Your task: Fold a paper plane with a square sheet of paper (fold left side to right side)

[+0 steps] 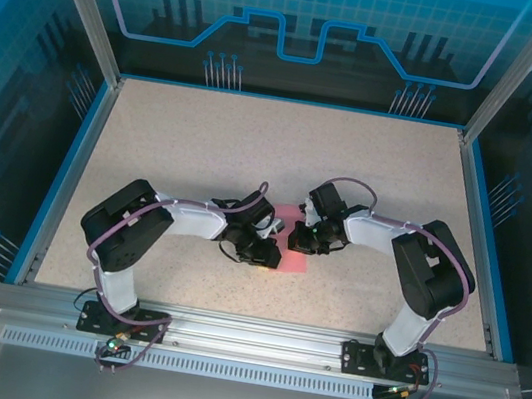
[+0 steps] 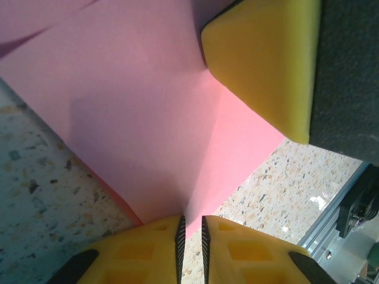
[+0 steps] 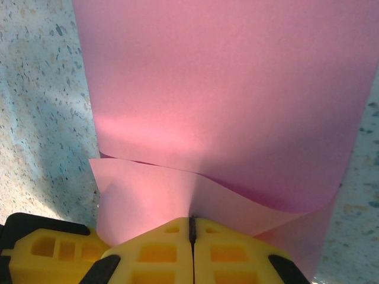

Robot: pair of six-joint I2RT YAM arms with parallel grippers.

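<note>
The pink sheet of paper [image 1: 294,261] lies centrally on the worktop [image 1: 203,149]. The right jaws clench one edge; the left jaws, nearly closed, are around a creased edge.

- Thin salmon-pink square sheet of paper [image 3: 225,89]: plain, no print. Paler pink where light falls, darker rose along the shadowed folds.
- Flat speckled stone-look tabletop [image 1: 254,147]: beige ground with fine dark and grey flecks, tinted blue in shade.
- Left gripper [image 2: 190,239]: yellow moulded plastic, black ridged inner pads.
- Right gripper [image 3: 191,228]: same yellow, black casing behind.
- Jointed robot arms [image 1: 192,216]: white shells, black joints. Cables probably purple, though they are small from above.
- Narrow metal table rim [image 1: 64,178]: bright blue.
- Glossy backdrop panel [image 1: 296,12]: blue, with pale grid and circuit-like lines.
</note>
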